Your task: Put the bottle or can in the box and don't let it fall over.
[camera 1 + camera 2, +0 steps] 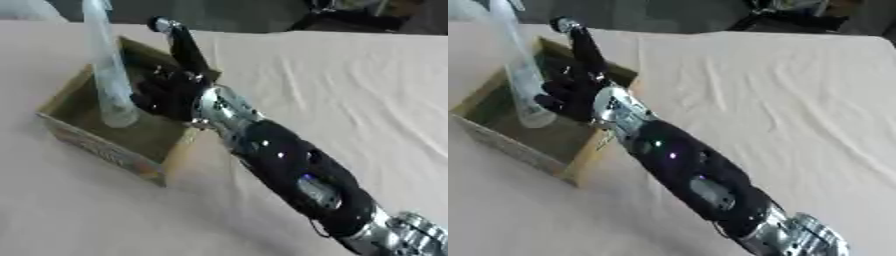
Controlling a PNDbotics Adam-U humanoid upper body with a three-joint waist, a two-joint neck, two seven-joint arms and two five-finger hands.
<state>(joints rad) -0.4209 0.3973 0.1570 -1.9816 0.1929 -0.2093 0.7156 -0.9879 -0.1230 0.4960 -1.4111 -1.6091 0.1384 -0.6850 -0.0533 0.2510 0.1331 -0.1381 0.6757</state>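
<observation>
Overhead, pale creased tablecloth (350, 75) (dark room behind), right robot hand (162, 95) fingers visible.

Soft, even, slightly dim light over a blurry scene, faint shadow inside the box (131, 142), no glare.

place: lab-like test bench | evidence: cloth-covered table (350, 75), dark gear (798, 12) behind

— What do you have under everything?
— Your worktop (780, 100), covered in a pale cream cloth (350, 90) that lies creased, with long wrinkles running across it.
— And past the far edge?
— You see a dark floor (245, 15) there, plus some dark shape (789, 15) at the top that you cannot make out.
</observation>
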